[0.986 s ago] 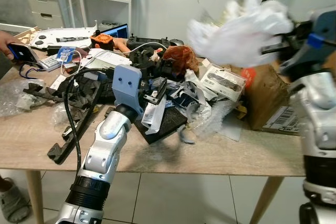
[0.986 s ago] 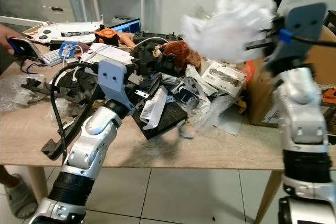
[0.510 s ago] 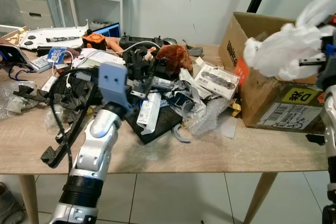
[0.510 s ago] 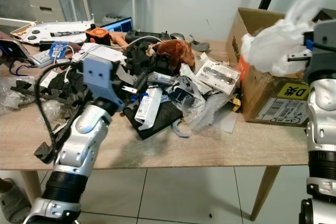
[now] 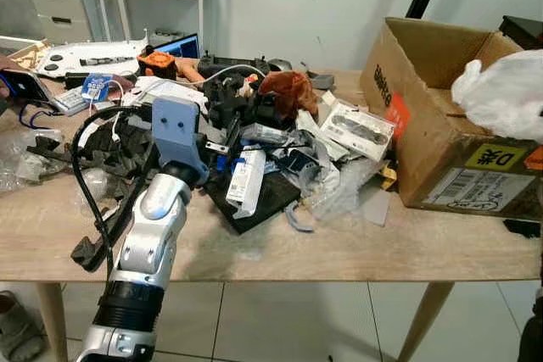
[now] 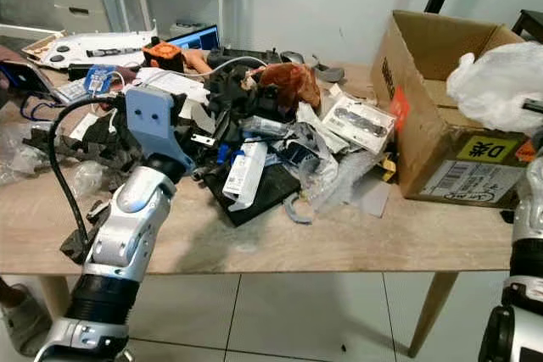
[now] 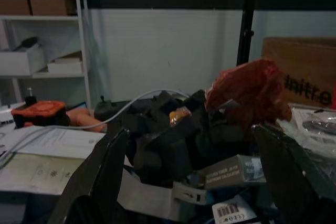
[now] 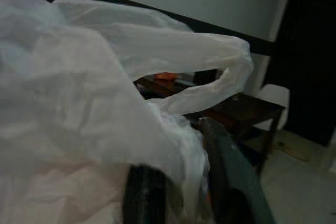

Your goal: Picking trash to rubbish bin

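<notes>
Two black fingers of my right gripper (image 8: 178,192) are pinched tight on a white plastic bag (image 6: 496,86). One finger (image 8: 228,174) pokes out from under the thin plastic. The bag is puffed up and hangs over the near right corner of the cardboard box (image 6: 433,116), at the far right of the table (image 6: 339,243). I think the box is my rubbish bin.

The bag looks very light and soft. It is floppy and crinkly, so it can slip or catch on my fingers when I let go. A good place to hold it is a bunched-up fold, not the loose loop at the top.

My left gripper (image 7: 191,169) has its two fingers wide apart, holding nothing. It points into the big pile of trash (image 5: 271,137) in the middle of the table. Just past my fingers are dark foam bits, a small grey box (image 7: 231,170) and a crumpled red-brown wrapper (image 7: 247,95). The wrapper looks light and easy to squash. The grey box looks stiff, so I would grab it by its long sides.

On the far left a person's hand (image 5: 10,64) holds a phone (image 5: 24,85).
</notes>
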Motion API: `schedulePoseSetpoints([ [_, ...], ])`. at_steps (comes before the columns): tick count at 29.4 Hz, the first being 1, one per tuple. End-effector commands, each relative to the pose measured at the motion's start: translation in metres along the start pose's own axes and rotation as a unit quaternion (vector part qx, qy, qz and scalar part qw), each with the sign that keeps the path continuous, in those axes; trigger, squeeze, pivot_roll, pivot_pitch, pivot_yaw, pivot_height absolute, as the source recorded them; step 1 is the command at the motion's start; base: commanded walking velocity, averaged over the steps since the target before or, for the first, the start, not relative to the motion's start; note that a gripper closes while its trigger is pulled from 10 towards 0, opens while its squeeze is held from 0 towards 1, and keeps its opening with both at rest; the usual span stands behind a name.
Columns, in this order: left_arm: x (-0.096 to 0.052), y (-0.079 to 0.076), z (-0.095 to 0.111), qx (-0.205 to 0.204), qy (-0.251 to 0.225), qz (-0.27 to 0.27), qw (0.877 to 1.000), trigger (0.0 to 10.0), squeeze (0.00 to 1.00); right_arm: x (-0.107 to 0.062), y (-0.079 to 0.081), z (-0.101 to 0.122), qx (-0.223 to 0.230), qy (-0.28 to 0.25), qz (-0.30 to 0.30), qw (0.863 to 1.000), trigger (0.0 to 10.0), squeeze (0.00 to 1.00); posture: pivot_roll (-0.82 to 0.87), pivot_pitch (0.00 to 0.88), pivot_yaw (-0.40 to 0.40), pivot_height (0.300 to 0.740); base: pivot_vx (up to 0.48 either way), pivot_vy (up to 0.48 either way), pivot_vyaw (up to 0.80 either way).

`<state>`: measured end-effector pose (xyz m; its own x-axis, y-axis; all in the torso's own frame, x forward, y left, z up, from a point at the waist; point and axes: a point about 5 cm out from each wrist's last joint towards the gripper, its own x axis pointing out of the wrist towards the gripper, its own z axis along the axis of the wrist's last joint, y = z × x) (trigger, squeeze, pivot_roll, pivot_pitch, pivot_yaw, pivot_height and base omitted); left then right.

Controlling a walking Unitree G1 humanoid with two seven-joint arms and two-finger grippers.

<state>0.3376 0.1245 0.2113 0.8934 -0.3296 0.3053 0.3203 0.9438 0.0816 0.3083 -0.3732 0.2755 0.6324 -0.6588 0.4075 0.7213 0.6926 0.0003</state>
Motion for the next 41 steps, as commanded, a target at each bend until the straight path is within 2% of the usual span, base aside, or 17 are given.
schedulePoseSetpoints([
  [1,0.003,0.0,0.0,0.01,0.001,-0.011,1.0,10.0,0.0,0.001,-0.003,0.005,-0.008,-0.013,-0.013,1.0,10.0,1.0,0.0,0.129,-0.069,0.74,0.0,0.0,0.0],
  [2,0.004,0.0,0.001,0.011,-0.001,-0.013,1.0,10.0,0.0,0.001,-0.001,0.007,-0.014,-0.021,-0.012,1.0,10.0,0.91,0.0,0.129,-0.069,0.74,0.0,0.0,0.0],
  [3,0.004,0.003,0.004,0.011,-0.005,-0.006,1.0,10.0,0.0,0.0,0.0,0.01,-0.018,-0.036,-0.021,0.999,10.0,0.0,0.01,0.131,-0.062,0.74,0.0,0.0,0.0],
  [8,0.003,0.004,0.004,0.004,-0.003,0.001,1.0,10.0,0.0,0.002,-0.001,0.016,0.008,-0.055,-0.052,0.997,10.0,0.0,0.02,0.133,-0.059,0.74,0.0,0.0,0.0],
  [10,0.002,0.003,0.002,0.004,0.001,-0.003,1.0,10.0,0.0,0.004,-0.002,0.012,0.039,-0.036,-0.066,0.996,10.0,0.0,0.01,0.14,-0.053,0.74,0.0,0.0,0.0],
  [13,0.002,0.002,0.001,0.003,0.002,-0.007,1.0,10.0,0.0,0.006,-0.003,0.011,0.06,-0.027,-0.074,0.995,10.0,0.0,0.01,0.141,-0.053,0.74,0.0,0.0,0.0],
  [14,0.003,0.002,0.001,0.003,0.002,-0.007,1.0,10.0,0.0,0.006,-0.005,0.012,0.068,-0.03,-0.075,0.994,10.0,1.0,0.01,0.141,-0.053,0.74,0.0,0.0,0.0],
  [18,0.004,0.002,0.0,0.002,0.001,-0.008,1.0,10.0,0.0,0.008,-0.01,0.014,0.067,-0.032,-0.085,0.994,10.0,1.0,0.0,0.145,-0.05,0.74,0.0,0.0,0.0],
  [19,0.004,0.001,0.0,0.001,0.001,-0.008,1.0,10.0,0.0,0.008,-0.01,0.014,0.061,-0.033,-0.086,0.994,10.0,0.77,0.0,0.145,-0.05,0.74,0.0,0.0,0.0],
  [20,0.004,0.001,0.0,0.001,0.001,-0.008,1.0,10.0,0.0,0.008,-0.01,0.014,0.061,-0.033,-0.086,0.994,10.0,0.77,0.0,0.145,-0.05,0.74,0.0,0.0,0.0],
  [21,0.004,-0.001,-0.001,-0.001,0.002,-0.01,1.0,10.0,0.0,0.008,-0.009,0.015,0.065,-0.034,-0.078,0.994,10.0,0.0,0.0,0.147,-0.05,0.74,0.0,0.0,0.0],
  [29,0.003,-0.003,-0.001,-0.003,0.004,-0.013,1.0,10.0,0.0,0.006,-0.004,0.02,0.082,-0.058,-0.067,0.993,10.0,0.0,0.0,0.15,-0.05,0.74,0.0,0.0,0.0],
  [31,0.003,-0.003,-0.001,-0.003,0.004,-0.013,1.0,10.0,0.0,0.007,-0.018,0.035,0.117,-0.106,-0.123,0.98,10.0,0.0,0.01,0.15,-0.051,0.74,0.0,0.0,0.0],
  [33,0.003,-0.003,-0.001,-0.003,0.003,-0.013,1.0,10.0,0.0,0.007,-0.022,0.039,0.126,-0.118,-0.137,0.975,10.0,0.0,0.01,0.15,-0.051,0.74,0.0,0.0,0.0],
  [35,0.004,-0.003,-0.001,-0.003,0.003,-0.013,1.0,10.0,0.0,0.016,-0.033,0.051,0.132,-0.137,-0.153,0.97,10.0,0.0,0.01,0.15,-0.051,0.74,0.0,0.0,0.0],
  [37,0.004,-0.003,-0.001,-0.004,0.004,-0.014,1.0,10.0,0.0,0.027,-0.039,0.061,0.125,-0.138,-0.145,0.972,10.0,0.0,0.0,0.15,-0.044,0.74,0.0,0.0,0.0],
  [41,0.004,-0.005,-0.002,-0.006,0.005,-0.016,1.0,10.0,0.0,0.039,-0.038,0.068,0.096,-0.118,-0.109,0.982,10.0,0.0,-0.01,0.151,-0.046,0.74,0.0,0.0,0.0],
])
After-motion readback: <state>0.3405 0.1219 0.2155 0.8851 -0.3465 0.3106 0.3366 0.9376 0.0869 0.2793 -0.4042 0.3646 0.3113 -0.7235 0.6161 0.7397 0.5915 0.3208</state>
